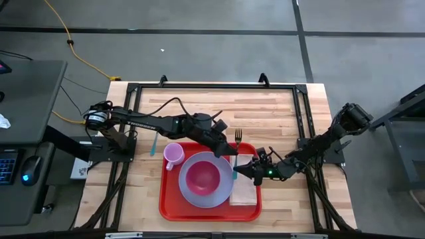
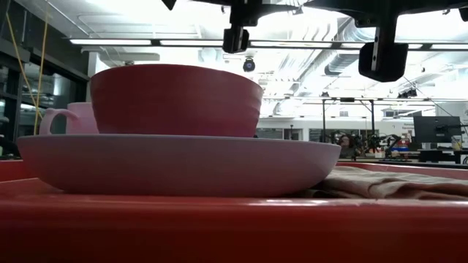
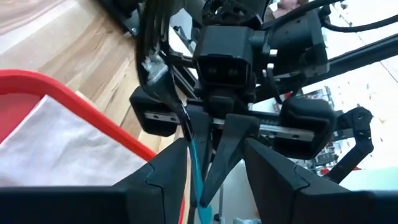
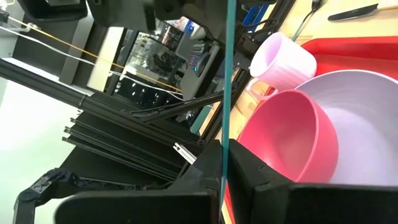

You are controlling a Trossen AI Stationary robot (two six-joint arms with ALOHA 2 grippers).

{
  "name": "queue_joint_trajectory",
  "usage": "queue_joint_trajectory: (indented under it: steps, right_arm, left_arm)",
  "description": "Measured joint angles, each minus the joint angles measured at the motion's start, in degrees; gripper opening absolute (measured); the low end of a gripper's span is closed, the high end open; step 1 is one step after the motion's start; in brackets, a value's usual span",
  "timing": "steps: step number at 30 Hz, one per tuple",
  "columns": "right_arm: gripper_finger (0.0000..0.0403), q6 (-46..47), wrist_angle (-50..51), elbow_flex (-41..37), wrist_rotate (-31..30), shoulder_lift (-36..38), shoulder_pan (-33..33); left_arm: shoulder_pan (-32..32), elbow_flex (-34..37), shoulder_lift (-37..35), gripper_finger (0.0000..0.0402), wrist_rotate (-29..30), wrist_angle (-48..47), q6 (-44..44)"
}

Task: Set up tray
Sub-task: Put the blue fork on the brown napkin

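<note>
Fork passing between our two grippers over the red tray

Nearest us the tray [image 1: 174, 207] sits on the table's front middle, holding plate [image 1: 191, 192], pink bowl [image 1: 203, 176], mug [image 1: 173, 154] and napkin [image 1: 244, 189]. Our right gripper [image 1: 240, 170] is clamped on the fork [image 1: 236, 145] handle; beyond, our left gripper [image 1: 224, 149] stands parted beside it.
</note>
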State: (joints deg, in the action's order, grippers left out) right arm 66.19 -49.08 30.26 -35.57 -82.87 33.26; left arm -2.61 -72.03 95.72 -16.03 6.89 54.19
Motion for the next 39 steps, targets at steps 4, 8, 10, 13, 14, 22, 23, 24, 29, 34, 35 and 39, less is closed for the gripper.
queue_joint_trajectory:
  steps: [4, 8, 10, 13, 14, 22, 23, 24, 29, 34, 35, 39]
  right_arm:
    - [0.0000, -0.02, 0.03, 0.00, -0.73, 0.00, 0.48]
    - [0.0000, 0.37, 0.43, 0.00, -2.77, 0.00, 1.60]
    - [0.0000, 0.99, 0.97, -0.04, -4.02, 0.00, 2.39]
    - [0.0000, 2.07, 1.83, -0.04, -5.58, 0.00, 3.65]
    - [0.0000, 2.44, 2.13, -0.04, -6.13, 0.00, 4.12]
    - [0.0000, 6.70, 5.70, -0.04, -7.58, 0.02, 7.87]
    - [0.0000, 7.76, 6.64, -0.04, -7.54, 0.02, 8.38]
    - [0.0000, 8.75, 7.53, -0.04, -7.41, 0.02, 8.78]
    - [0.0000, 12.65, 10.79, -0.04, -5.63, 0.02, 10.05]
    - [0.0000, 16.25, 14.31, -0.04, -2.24, 0.02, 10.03]
    - [0.0000, 16.94, 15.16, -0.04, -1.78, 0.02, 10.03]
    - [0.0000, 19.10, 18.07, -0.04, -0.17, 0.02, 10.03]
  left_arm:
    - [0.47, 0.00, 0.00, 0.0190, -0.12, -1.31, -0.44]
    - [1.63, -0.02, 0.00, 0.0193, -2.07, -1.36, -0.39]
    - [1.92, -0.02, 0.00, 0.0195, -2.91, -1.41, -0.36]
    - [1.94, -0.02, -0.02, 0.0195, -3.15, -1.36, -0.17]
    - [1.90, -0.02, -0.02, 0.0195, -3.21, -1.40, -0.17]
    - [1.90, -0.04, -0.07, 0.0195, -5.58, -3.16, -0.51]
    - [1.90, -0.04, -0.22, 0.0195, -5.97, -3.66, -0.53]
    - [1.91, -0.04, -0.59, 0.0195, -6.34, -4.54, -0.77]
    - [1.86, 0.03, -1.48, 0.0195, -7.02, -6.09, -3.96]
    - [1.86, -0.07, -4.40, 0.0195, -2.86, -6.90, -7.41]
    - [1.86, -0.07, -5.09, 0.0195, -1.42, -7.27, -8.15]
    - [1.86, -0.05, -8.83, 0.0195, 3.57, -11.05, -11.09]
